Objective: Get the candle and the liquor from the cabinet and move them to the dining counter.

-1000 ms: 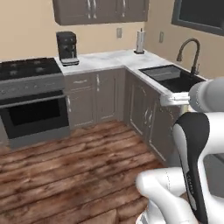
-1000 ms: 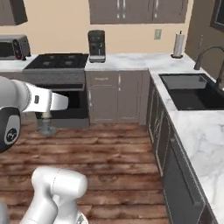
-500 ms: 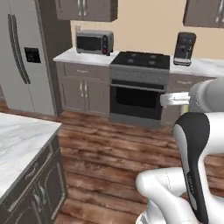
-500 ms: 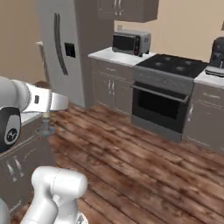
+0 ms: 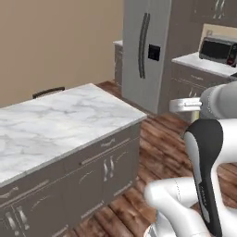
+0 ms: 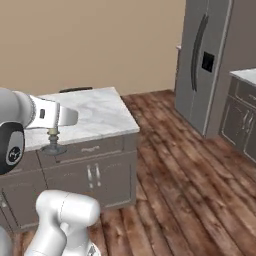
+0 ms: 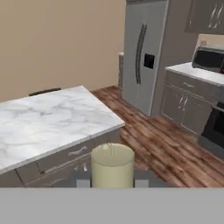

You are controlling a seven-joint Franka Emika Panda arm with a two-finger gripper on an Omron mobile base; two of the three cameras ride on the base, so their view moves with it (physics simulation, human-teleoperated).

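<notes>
Wooden plank floor (image 6: 175, 165) runs through the kitchen, dark brown and streaked. Nearest the camera on the hand (image 7: 112, 178), the pale olive-beige candle (image 7: 112, 166) stands between the two dark fingertips (image 7: 81, 178), which press against its sides, so the hand is clenched on the candle. From the right base camera the candle's round dish base (image 6: 52, 148) hangs below the white forearm, in the air in front of the desk's near edge. Just beyond lies the dining counter (image 5: 60, 120), a desk with a white grey-veined marble top and a grey-brown body with drawers and doors; the candle is not yet over its top. A dark stool back (image 5: 48, 91) peeks over the desk's far side. Farther off stands a tall grey refrigerator (image 7: 142, 52) against the beige wall, and beside it a marble wall counter carrying a dark microwave (image 5: 218, 49).
</notes>
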